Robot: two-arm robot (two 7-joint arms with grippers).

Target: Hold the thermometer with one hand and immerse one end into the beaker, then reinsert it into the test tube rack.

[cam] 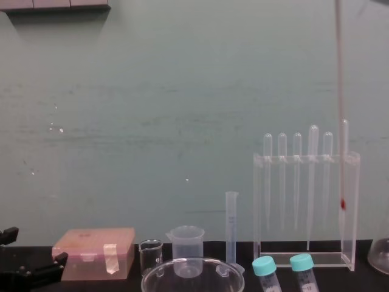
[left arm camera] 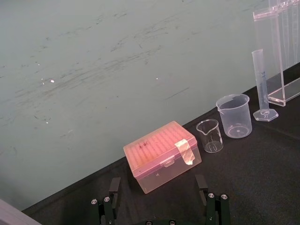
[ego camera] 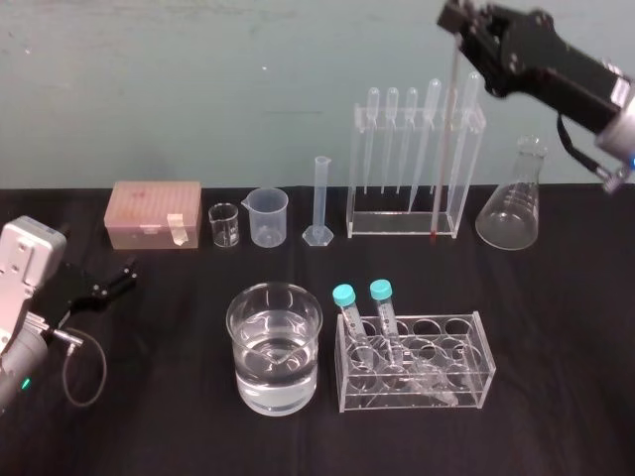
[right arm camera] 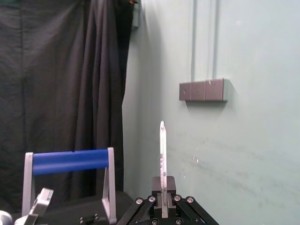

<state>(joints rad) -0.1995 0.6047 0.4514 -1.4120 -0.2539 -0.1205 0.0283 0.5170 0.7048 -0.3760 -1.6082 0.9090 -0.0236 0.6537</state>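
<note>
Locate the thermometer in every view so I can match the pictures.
Head view: thermometer upper right, top held by the right end effector, red tip in front of the test tube rack.
Chest view: far right, running from the top edge down in front of the rack.
Right wrist view: bottom centre, upright in that end effector.
Left wrist view: rack at the right edge, beyond the open left end effector.
Shared landmark: the rack.

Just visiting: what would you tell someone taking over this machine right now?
Right gripper: shut on the thermometer near its top, high above the test tube rack.
Left gripper: open, resting on the table, left side.
Thermometer hangs upright in front of the rack, red tip above its base. Beaker holds water, nearer the robot.
Dip done or not: cannot tell. If not, dip, reinsert.
</note>
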